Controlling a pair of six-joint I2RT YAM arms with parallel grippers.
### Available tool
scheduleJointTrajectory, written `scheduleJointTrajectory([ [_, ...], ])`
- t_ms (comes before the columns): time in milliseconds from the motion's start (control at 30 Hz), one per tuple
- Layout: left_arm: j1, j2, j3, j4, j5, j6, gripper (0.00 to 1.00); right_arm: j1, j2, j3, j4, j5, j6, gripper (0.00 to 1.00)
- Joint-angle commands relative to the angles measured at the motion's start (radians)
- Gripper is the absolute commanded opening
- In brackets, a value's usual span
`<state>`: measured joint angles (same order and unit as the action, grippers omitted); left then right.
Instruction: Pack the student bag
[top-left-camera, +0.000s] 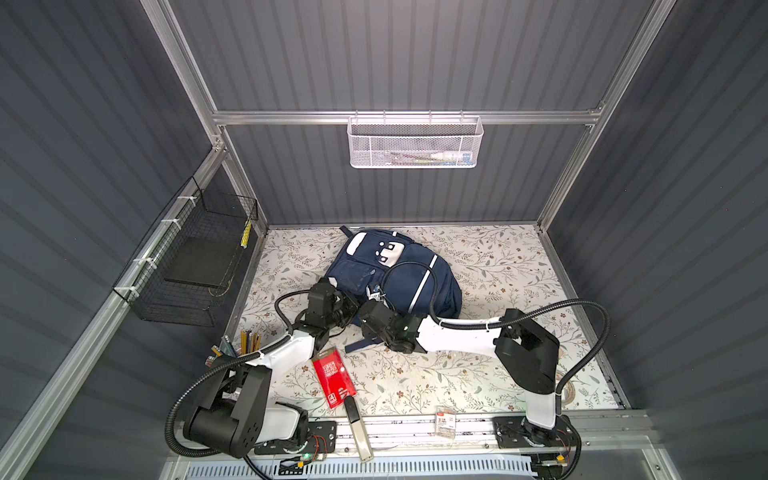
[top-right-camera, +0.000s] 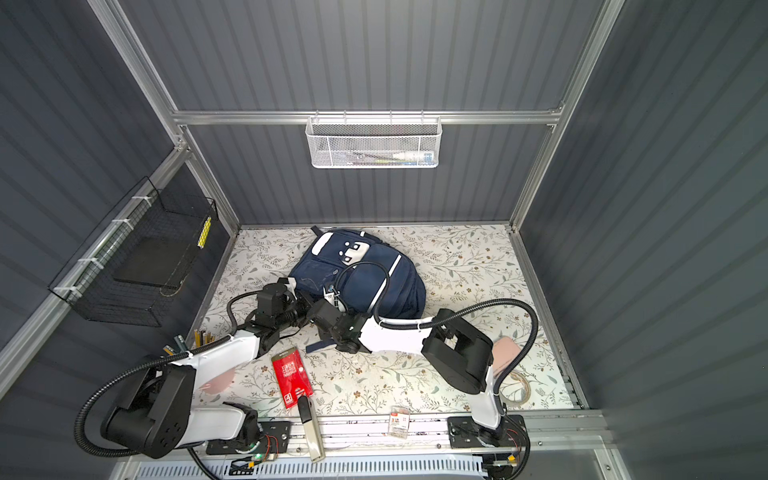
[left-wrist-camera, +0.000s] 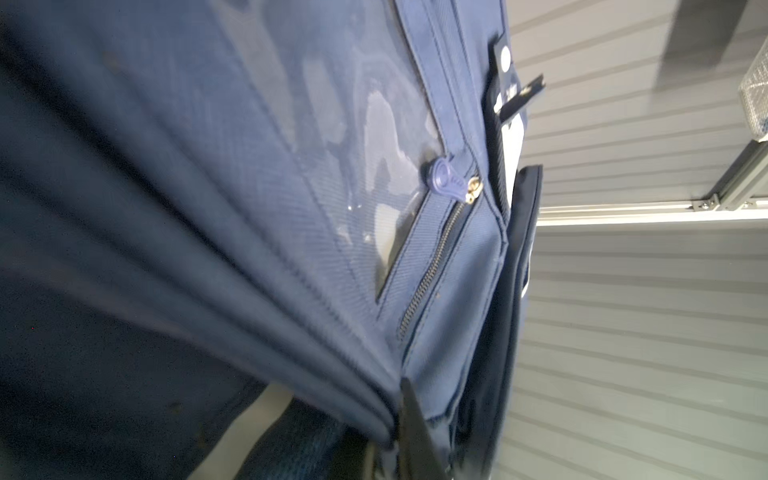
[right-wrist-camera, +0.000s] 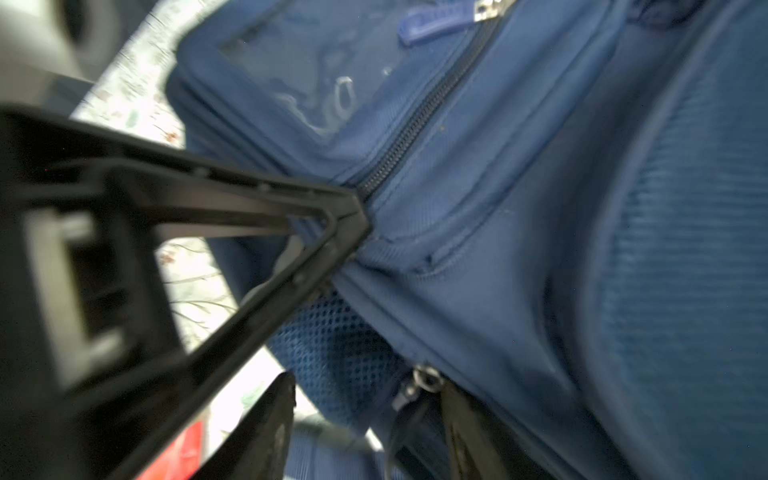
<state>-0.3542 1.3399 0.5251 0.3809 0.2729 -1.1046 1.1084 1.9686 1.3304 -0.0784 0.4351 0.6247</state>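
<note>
The student bag (top-left-camera: 415, 274), a navy backpack with white stripes and a white patch, lies flat on the floral table at the back middle in both top views. My left gripper (left-wrist-camera: 405, 419) is shut on a seam at the bag's near left edge, and the fabric is pulled taut. The right wrist view shows it from the side (right-wrist-camera: 353, 220), pinching that edge. My right gripper (right-wrist-camera: 368, 395) stands open right beside it, over the mesh side pocket. A metal zipper pull (right-wrist-camera: 424, 378) hangs next to one of its fingers. Both grippers meet at the bag's near corner (top-left-camera: 361, 307).
A red packet (top-left-camera: 334, 374), a black-and-silver long tool (top-left-camera: 357, 428) and a small packet (top-left-camera: 445, 426) lie near the front edge. Pencils (top-left-camera: 249, 340) stand at the left, a pink case (top-right-camera: 509, 353) at the right. A black wire basket (top-left-camera: 195, 257) and a white mesh basket (top-left-camera: 415, 141) hang on the walls.
</note>
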Motion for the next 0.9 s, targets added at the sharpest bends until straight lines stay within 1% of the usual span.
scheduleJointTrajectory([
  [0,-0.026,-0.039,-0.009,-0.007,0.076,0.007,0.11,-0.038,0.05,0.05,-0.097,0.095,0.025,0.53],
  [67,-0.026,-0.05,0.004,-0.039,0.065,0.03,0.11,-0.046,0.032,0.019,-0.114,0.122,0.032,0.45],
  [167,-0.026,-0.056,0.009,-0.043,0.064,0.034,0.11,-0.062,-0.019,-0.052,-0.08,0.118,0.045,0.32],
  [267,-0.026,-0.051,-0.002,-0.033,0.064,0.035,0.1,-0.076,-0.049,-0.086,-0.026,0.076,0.038,0.21],
  [300,-0.026,-0.051,-0.006,-0.037,0.04,0.04,0.1,-0.076,-0.053,-0.085,-0.019,0.059,0.022,0.18],
  [333,-0.026,-0.05,-0.012,-0.036,0.029,0.04,0.1,-0.077,-0.056,-0.079,-0.016,0.039,0.003,0.14],
  [467,-0.016,-0.045,-0.005,-0.056,0.006,0.065,0.1,-0.076,-0.082,-0.08,-0.032,-0.011,-0.008,0.01],
  [600,0.006,-0.036,0.009,-0.067,0.011,0.079,0.1,-0.092,-0.123,-0.118,-0.048,-0.048,0.001,0.0],
  [733,0.053,-0.037,0.025,-0.086,0.034,0.101,0.1,-0.113,-0.18,-0.169,-0.09,-0.06,0.0,0.0],
  [867,0.067,-0.044,0.038,-0.109,0.032,0.121,0.09,-0.12,-0.235,-0.229,-0.101,-0.079,-0.007,0.0],
])
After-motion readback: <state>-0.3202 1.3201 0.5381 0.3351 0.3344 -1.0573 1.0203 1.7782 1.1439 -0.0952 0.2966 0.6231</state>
